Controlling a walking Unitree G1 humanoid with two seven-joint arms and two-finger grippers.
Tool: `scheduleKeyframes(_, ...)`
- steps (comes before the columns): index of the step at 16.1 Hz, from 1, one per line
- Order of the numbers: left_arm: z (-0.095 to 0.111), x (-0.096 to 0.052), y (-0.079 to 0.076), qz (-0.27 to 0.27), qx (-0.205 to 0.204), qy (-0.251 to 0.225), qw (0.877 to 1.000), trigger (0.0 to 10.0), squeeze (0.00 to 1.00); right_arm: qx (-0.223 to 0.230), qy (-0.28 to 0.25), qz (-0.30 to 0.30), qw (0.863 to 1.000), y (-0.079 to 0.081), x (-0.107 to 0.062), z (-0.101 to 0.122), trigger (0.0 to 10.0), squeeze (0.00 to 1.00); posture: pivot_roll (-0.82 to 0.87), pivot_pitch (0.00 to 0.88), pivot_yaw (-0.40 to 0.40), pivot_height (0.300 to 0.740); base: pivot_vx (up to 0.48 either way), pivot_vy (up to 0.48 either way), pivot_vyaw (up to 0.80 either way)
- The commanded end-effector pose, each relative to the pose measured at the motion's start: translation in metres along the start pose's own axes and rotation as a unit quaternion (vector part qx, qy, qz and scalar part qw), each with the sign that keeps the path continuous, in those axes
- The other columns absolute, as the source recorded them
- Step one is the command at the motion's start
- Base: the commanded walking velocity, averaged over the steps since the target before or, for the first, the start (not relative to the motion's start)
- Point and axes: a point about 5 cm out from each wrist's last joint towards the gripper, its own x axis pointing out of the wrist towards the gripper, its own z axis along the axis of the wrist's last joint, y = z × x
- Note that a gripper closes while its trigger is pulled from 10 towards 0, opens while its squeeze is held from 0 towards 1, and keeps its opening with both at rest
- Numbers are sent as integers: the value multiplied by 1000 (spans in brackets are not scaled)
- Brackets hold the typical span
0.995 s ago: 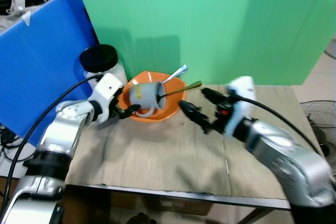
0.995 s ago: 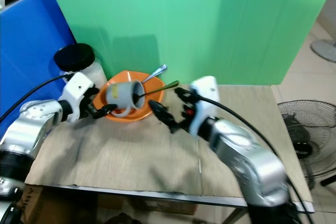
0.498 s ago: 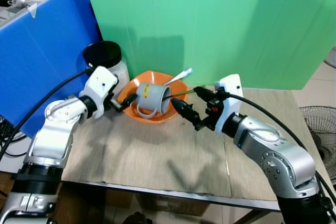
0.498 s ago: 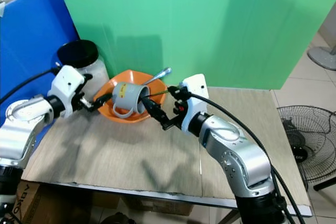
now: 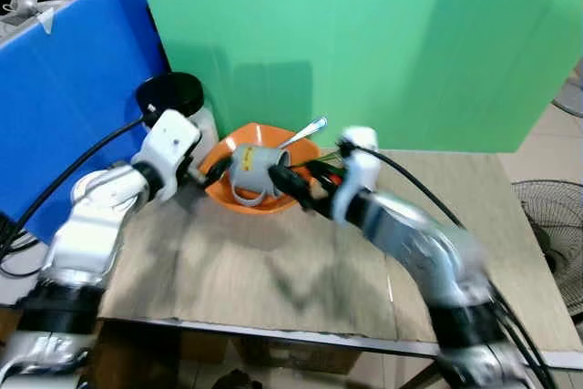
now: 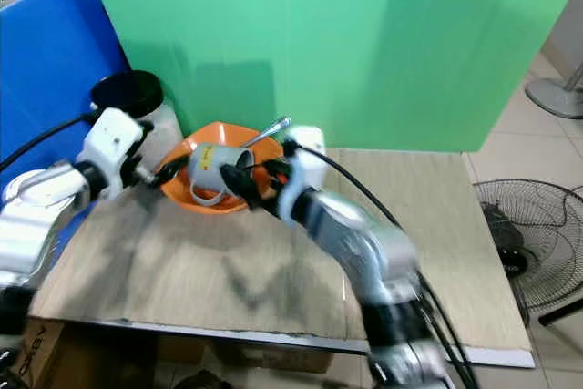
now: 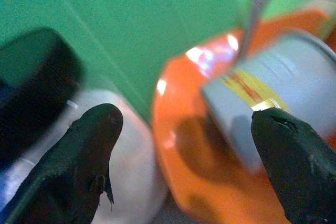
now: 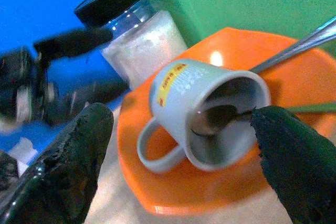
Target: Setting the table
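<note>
A grey mug [image 8: 202, 116] lies tipped on its side in an orange bowl [image 8: 294, 182] at the back of the tabletop [image 5: 273, 271], two spoons [image 5: 305, 131] resting in it. The right end effector [image 8: 178, 145] hovers at the mug's mouth, fingers spread wide; the left end effector [image 7: 184, 145], also apart, brackets the bowl's rim beside a black-lidded jar [image 5: 178, 102]. Steadying the bowl while closing squarely on the mug wall looks wisest.

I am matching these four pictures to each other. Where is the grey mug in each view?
Left eye: grey ceramic mug on its side in the orange bowl.
Right eye: same, upper left.
Left wrist: right of centre.
Right wrist: centre, mouth towards the camera.
Shared landmark: the black-lidded glass jar.
</note>
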Motion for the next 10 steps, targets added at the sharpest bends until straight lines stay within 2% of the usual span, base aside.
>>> scheduleKeyframes(1,2,-2,-4,-24,11,-6,1000,10000,0,16,7,-15,1000,-6,3,-1,10000,0,88,0,46,740,0,0,0)
scheduleKeyframes(3,4,-8,-8,-49,8,-14,999,10000,0,50,7,8,999,-2,15,-1,10000,0,93,0,40,740,0,0,0)
scheduleKeyframes(7,4,-11,-14,-63,9,-13,998,10000,0,77,26,21,996,7,37,-10,10000,0,112,0,24,740,0,0,0)
scheduleKeyframes(8,4,-12,-15,-66,7,-15,998,10000,0,97,19,26,995,9,40,-10,9529,0,113,0,23,740,0,0,0)
scheduleKeyframes(9,4,-13,-16,-68,6,-15,998,10000,0,107,16,26,994,8,42,-10,5216,0,115,0,22,740,0,0,0)
scheduleKeyframes(10,2,-15,-18,-74,5,-12,997,10000,0,124,17,23,992,7,46,-13,0,0,116,0,20,740,0,0,0)
